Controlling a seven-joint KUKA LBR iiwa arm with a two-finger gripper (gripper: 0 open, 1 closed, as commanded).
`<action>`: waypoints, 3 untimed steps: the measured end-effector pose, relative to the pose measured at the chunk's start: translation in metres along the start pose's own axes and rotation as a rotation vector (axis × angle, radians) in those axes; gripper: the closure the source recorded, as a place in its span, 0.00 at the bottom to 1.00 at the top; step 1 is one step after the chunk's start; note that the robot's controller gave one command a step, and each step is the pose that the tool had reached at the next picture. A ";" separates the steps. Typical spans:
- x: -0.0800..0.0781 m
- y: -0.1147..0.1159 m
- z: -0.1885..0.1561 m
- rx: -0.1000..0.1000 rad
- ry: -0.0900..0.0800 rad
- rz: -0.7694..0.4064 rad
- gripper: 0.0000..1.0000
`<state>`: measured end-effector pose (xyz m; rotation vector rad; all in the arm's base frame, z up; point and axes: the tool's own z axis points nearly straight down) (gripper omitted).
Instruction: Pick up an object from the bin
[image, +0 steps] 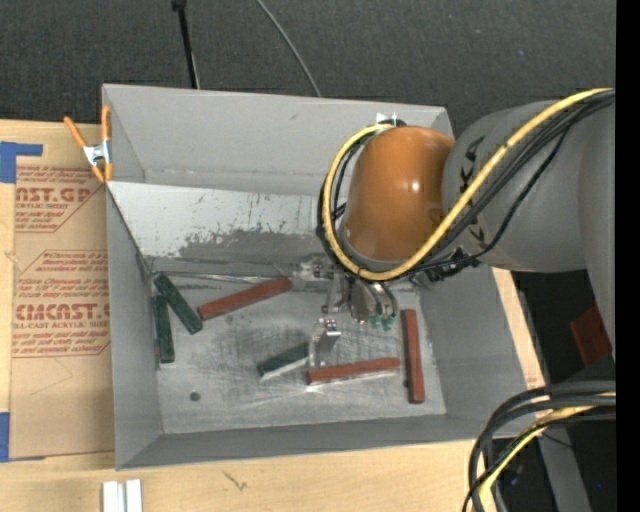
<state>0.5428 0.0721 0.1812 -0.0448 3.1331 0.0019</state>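
Low over middle of bin (135, 380), pincer (327, 340) (apart or together: cannot tell) above green stick (283, 362) lying just beside red stick (352, 373); risk of knocking both or gripping neither, ends so close.

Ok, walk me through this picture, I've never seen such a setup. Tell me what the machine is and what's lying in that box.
One camera looks down, somewhat from the side, into a grey metal bin. The big grey shape coming in from the right is a robot arm. The orange cover and the yellow cables are parts of it. Its gripper, a two-finger claw, hangs low near the bin's middle. Flat sticks lie on the floor. Three are reddish-brown: a slanted stick, a crosswise stick just below the gripper, and a right-hand stick. Three are dark green: a left pair meeting in a V, and a single green stick beside the gripper. Whether the gripper holds anything cannot be made out.
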 end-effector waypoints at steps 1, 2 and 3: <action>0.016 -0.002 0.102 0.000 0.009 -0.028 1.00; 0.016 -0.002 0.102 -0.001 0.009 -0.028 1.00; 0.011 -0.014 -0.048 0.001 0.005 -0.054 1.00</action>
